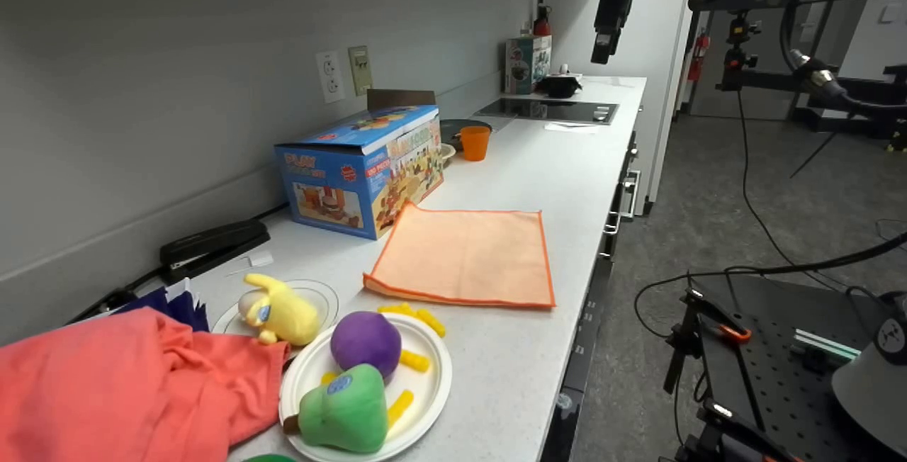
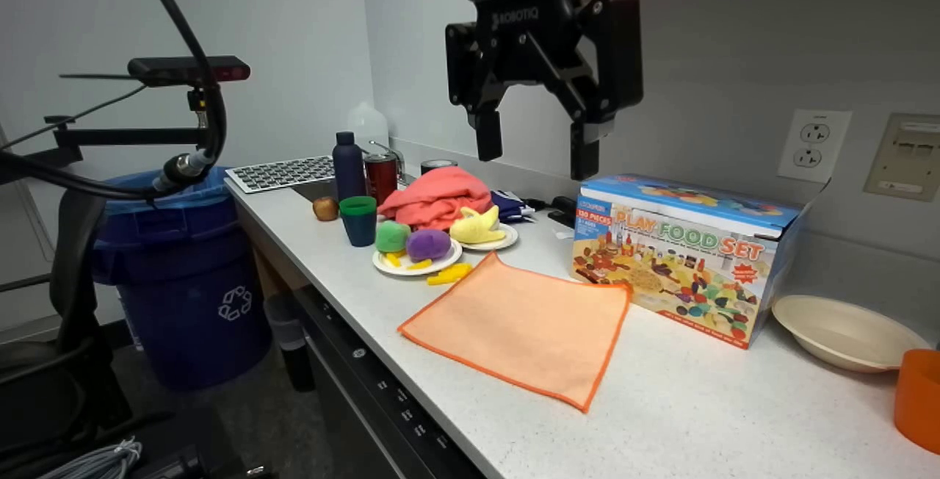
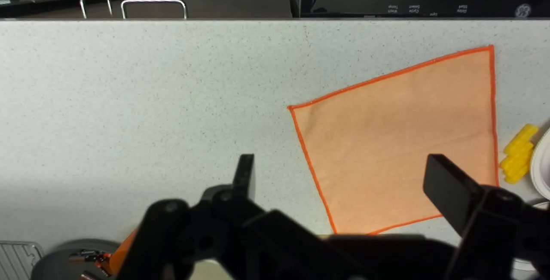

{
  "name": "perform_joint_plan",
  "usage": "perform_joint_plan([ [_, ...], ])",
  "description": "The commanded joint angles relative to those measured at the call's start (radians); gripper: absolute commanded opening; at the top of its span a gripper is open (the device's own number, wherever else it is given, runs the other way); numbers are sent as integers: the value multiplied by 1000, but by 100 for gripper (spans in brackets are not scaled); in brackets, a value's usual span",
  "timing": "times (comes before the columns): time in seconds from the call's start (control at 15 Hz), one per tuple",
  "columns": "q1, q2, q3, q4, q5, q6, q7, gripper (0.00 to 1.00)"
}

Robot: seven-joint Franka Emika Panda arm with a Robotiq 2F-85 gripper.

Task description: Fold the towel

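Observation:
The towel is a peach cloth with an orange border. It lies spread out, unfolded and nearly flat on the counter in both exterior views (image 1: 464, 256) (image 2: 525, 325). One corner is slightly raised near the play food box. The towel also shows in the wrist view (image 3: 399, 142), its lower corner hidden behind the gripper body. My gripper (image 2: 536, 163) is open and empty, high above the counter and apart from the towel. In the wrist view the gripper (image 3: 341, 159) has one finger over bare counter and one over the towel. It also shows in an exterior view (image 1: 604, 54).
A blue play food box (image 1: 361, 164) stands beside the towel against the wall. A white plate (image 1: 436, 405) with plush toys and yellow sticks is close to another towel side. A coral cloth (image 1: 106, 384), an orange cup (image 1: 475, 144) and a beige bowl (image 2: 844, 332) are also on the counter.

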Motion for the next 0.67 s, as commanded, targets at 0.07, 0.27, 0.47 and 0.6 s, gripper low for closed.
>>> perform_joint_plan([
  [0.07,5,53,4,30,14,64,-4,100],
  [0.27,39,130,5,65,80,149,-12,100],
  [0.47,92,243,11,112,189,172,-53,100],
  [0.6,117,330,24,157,251,170,-87,100],
])
